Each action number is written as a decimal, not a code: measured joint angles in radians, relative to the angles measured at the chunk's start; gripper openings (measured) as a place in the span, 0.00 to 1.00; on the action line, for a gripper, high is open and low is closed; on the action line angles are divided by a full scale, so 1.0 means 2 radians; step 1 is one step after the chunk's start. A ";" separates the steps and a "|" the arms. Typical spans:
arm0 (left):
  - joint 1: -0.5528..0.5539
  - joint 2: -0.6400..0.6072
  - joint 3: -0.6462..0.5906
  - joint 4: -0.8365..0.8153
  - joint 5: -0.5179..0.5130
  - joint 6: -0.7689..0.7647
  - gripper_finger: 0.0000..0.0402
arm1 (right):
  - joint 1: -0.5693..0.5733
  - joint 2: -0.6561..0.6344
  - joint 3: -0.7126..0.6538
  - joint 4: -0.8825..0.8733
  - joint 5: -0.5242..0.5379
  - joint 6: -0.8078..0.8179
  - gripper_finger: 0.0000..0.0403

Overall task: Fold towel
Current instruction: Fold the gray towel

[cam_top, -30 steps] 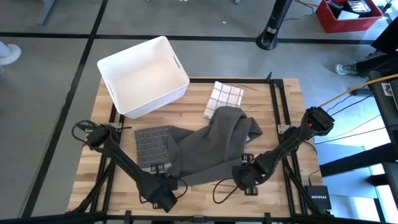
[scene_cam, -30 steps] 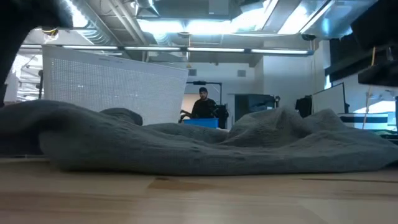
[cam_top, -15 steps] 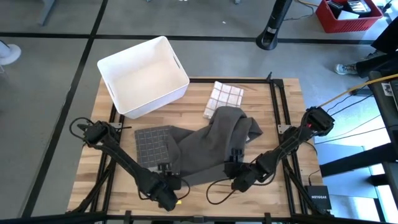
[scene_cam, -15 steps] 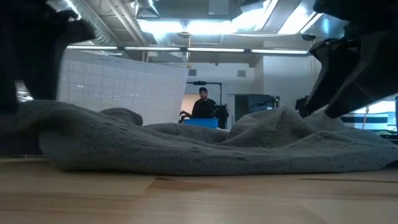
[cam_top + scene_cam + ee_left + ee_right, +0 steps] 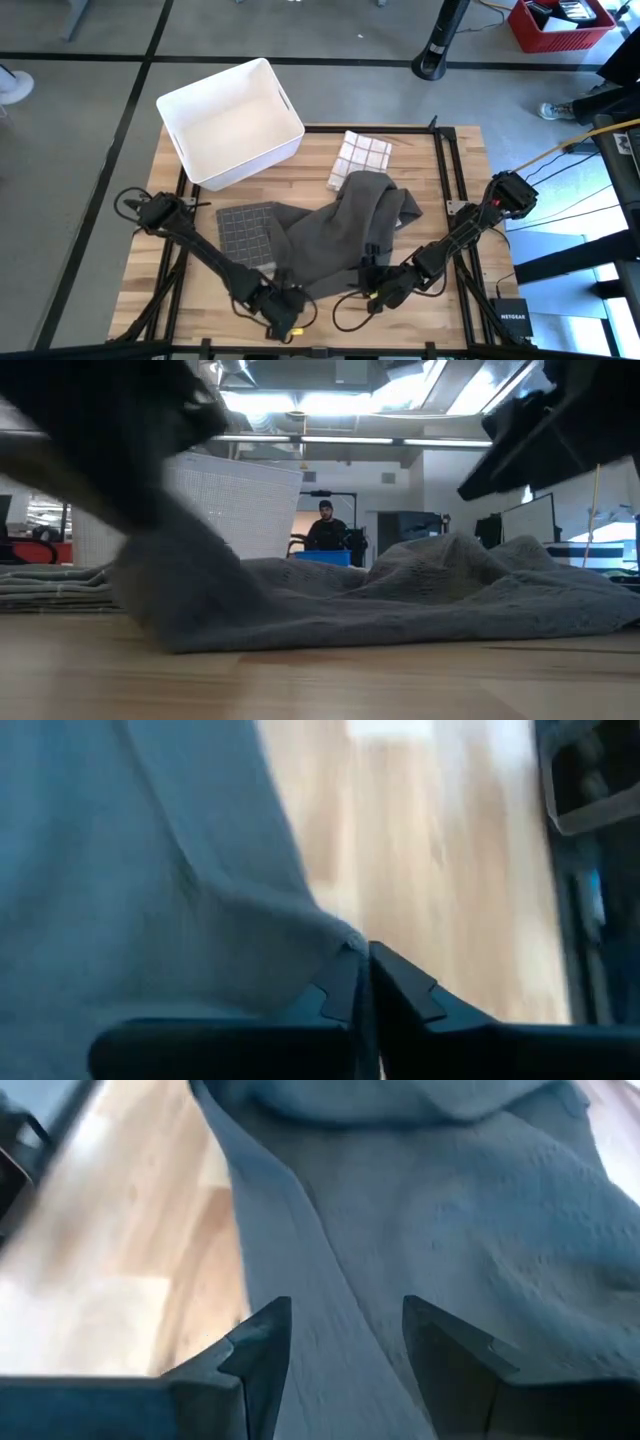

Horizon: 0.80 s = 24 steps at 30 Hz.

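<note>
Grey towel (image 5: pixel 345 235) lies crumpled in the middle of the frame, not folded yet; all the folding is left. The left gripper (image 5: pixel 282 305), low at the bottom edge, pinches its corner tight. The right gripper (image 5: pixel 372 296), bottom centre, reaches in with jaws apart over the towel's edge.

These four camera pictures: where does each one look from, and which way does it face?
High view: overhead, straight down on the table; both arms, the white bin, the grey towel.
Low view: tabletop height, level across the towel into the room, where a person stands.
Left wrist view: past the left gripper, shut on the towel's edge.
Right wrist view: past the open right gripper, over the towel.
All four share the towel.
</note>
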 joint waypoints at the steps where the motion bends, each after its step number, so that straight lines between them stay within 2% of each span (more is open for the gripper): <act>1: 0.008 0.000 0.000 0.011 -0.006 0.010 0.02 | 0.000 0.000 0.000 0.010 0.000 -0.002 0.48; 9: 0.081 0.000 0.000 0.147 -0.024 0.112 0.01 | -0.007 0.000 0.000 0.047 -0.005 -0.050 0.48; 14: 0.102 0.000 0.000 0.242 -0.021 0.177 0.01 | -0.011 0.000 0.000 0.047 -0.005 -0.064 0.48; 21: 0.104 0.000 0.000 0.269 -0.020 0.189 0.02 | -0.013 0.000 0.000 0.050 -0.005 -0.051 0.48; 24: 0.102 0.000 0.000 0.269 -0.036 0.193 0.01 | -0.014 0.000 0.000 0.058 -0.006 -0.041 0.47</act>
